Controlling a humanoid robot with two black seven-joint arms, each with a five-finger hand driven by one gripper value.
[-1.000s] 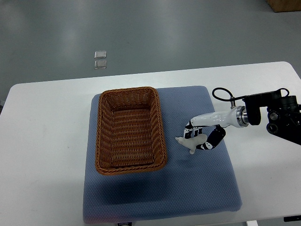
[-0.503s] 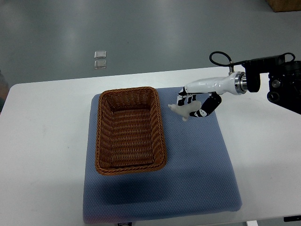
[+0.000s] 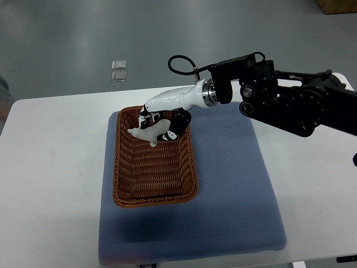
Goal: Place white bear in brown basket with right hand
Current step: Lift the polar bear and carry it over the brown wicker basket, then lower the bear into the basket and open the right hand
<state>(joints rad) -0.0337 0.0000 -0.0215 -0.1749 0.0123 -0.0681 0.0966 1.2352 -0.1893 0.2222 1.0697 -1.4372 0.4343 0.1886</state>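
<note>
Right hand (image 3: 159, 125): it is reaching in from the right edge on a long black arm, and it is sitting over the far part of the brown basket, inside the outline of the rim.
Fingers (image 3: 177, 127): they are curling around the white bear and are gripping it from above and from the side; black pads are showing against the pale toy.
White bear (image 3: 146, 133): it is hanging in the right hand over the far half of the basket's interior, with one small limb pointing down and to the right. Whether it is touching the woven floor cannot be told from this steep view.
Brown basket (image 3: 124, 192): a rectangular wicker piece, it is lying on the left part of the blue mat with its long sides running away from the robot; its near half is showing only bare weave.
Blue mat (image 3: 240, 190): it is covering the middle of the white table, and the basket is resting on it.
White table (image 3: 50, 167): it is bearing the mat and is showing bare on both sides.
Floor beyond: two small clear squares (image 3: 118, 71) are lying on the grey floor, well apart from the table edge.
Left arm: it is not showing anywhere.
</note>
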